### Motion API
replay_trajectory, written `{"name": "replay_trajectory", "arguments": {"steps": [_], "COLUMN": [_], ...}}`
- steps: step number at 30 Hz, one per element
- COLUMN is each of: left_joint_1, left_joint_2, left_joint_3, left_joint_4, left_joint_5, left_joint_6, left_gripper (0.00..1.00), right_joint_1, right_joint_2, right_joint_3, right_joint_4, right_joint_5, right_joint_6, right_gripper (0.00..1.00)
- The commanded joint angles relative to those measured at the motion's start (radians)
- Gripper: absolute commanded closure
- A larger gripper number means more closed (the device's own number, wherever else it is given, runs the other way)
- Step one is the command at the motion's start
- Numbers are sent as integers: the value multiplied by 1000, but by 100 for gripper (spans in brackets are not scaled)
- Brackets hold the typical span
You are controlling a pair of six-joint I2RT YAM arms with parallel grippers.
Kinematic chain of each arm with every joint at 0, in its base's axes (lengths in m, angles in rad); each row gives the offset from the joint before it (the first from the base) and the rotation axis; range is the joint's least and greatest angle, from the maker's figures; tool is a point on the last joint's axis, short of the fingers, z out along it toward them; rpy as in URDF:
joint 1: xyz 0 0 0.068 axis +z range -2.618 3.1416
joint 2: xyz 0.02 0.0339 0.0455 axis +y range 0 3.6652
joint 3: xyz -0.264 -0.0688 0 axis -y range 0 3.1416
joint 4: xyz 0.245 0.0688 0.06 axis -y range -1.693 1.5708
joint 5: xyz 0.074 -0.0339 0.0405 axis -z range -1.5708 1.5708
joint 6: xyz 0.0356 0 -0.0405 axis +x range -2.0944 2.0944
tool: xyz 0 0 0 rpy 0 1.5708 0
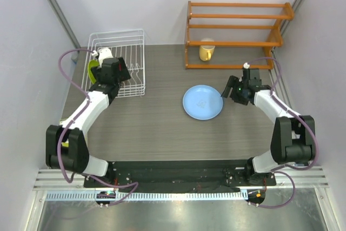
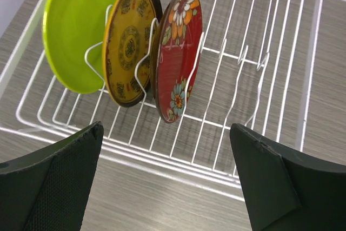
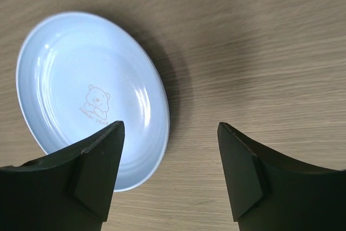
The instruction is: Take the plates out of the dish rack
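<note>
my L fingers (image 2: 54, 182), R fingers (image 3: 81, 177): wide open, empty | L-wrist cam alone: 3 plates (image 2: 178, 52) upright in rack (image 2: 309, 79)

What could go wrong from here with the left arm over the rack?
The red plate, yellow plate and green plate stand close together; the open left gripper may catch two at once, or a wire prong.
A snagged plate could drag the rack along.
The blue plate lies flat on the table near the open right gripper; the next plate set down could hit it.
</note>
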Motion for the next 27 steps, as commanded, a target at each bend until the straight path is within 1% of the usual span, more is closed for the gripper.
{"name": "replay_trajectory", "arguments": {"steps": [1,3,5,6,8,11,12,14,15,16,18,19,20,21,23,24,25,27], "left_joint_1": [15,16,21,26,38,52,53,58,59,62,65,66,67,69,70,72,72,72], "left_joint_2": [75,130,175,187,218,277,300,320,334,353,363,373,376,379,382,382,380,371], "left_joint_3": [57,87,110,115,130,170,176,193,204,213,225,230,236,238,239,241,241,242], "left_joint_4": [93,108,119,154,174,183,192,202,186,182,182,180,179,176,174,169,166,166], "left_joint_5": [3,-9,-20,-21,-14,-3,3,3,5,9,9,8,8,8,9,9,9,15], "left_joint_6": [41,56,66,69,67,58,57,50,49,47,47,47,49,49,49,49,50,63], "left_gripper": [4,7,8,9,11,19,29,37,47,53,62,62,65,74,82,95,100,100], "right_joint_1": [2,3,2,3,2,3,2,2,2,3,2,2,2,2,3,2,2,2], "right_joint_2": [-101,-114,-124,-125,-122,-116,-108,-101,-95,-90,-82,-78,-75,-73,-70,-69,-67,-64], "right_joint_3": [55,55,55,55,53,50,50,50,50,52,55,58,60,60,60,60,58,58], "right_joint_4": [-47,-55,-61,-61,-64,-64,-64,-65,-67,-65,-65,-65,-67,-67,-67,-67,-65,-65], "right_joint_5": [116,125,125,124,121,118,118,116,116,111,108,104,104,104,102,102,101,98], "right_joint_6": [-56,-60,-65,-66,-69,-73,-74,-77,-76,-76,-77,-80,-82,-82,-85,-85,-85,-88], "right_gripper": [24,23,23,23,23,23,23,24,25,25,25,25,25,25,25,25,25,25]}}
